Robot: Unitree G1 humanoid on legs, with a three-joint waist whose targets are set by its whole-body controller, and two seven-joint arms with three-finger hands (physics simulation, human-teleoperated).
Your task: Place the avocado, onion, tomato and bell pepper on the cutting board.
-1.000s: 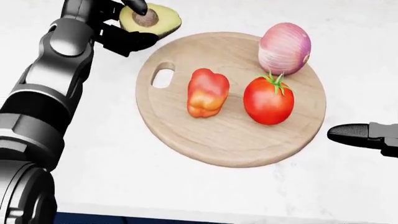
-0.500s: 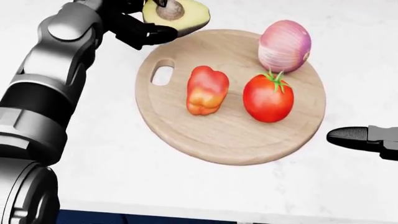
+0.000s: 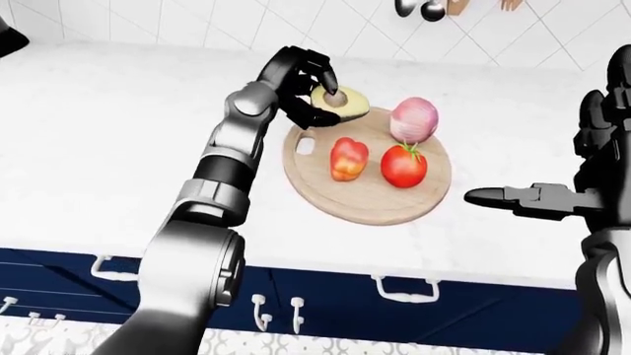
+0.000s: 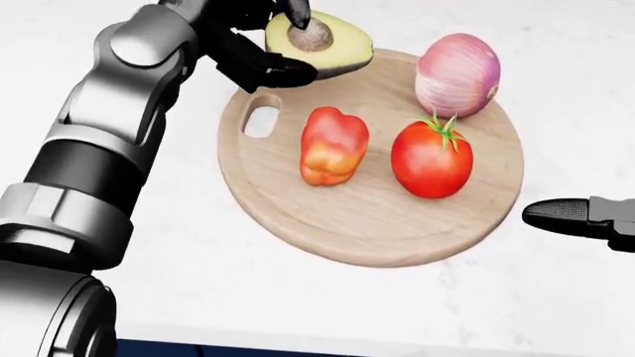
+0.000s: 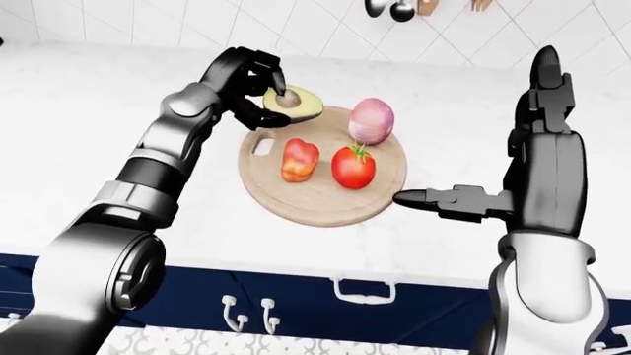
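We've got the halved green avocado w/ brown pit clamped in our left hand, long axis running left-right, over the round wooden cutting board's far-left rim, so release needs a short shift right.

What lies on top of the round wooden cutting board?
On the round wooden cutting board: red-orange bell pepper, red tomato, purple onion. The halved avocado, held by the left hand, hides the rim beneath.
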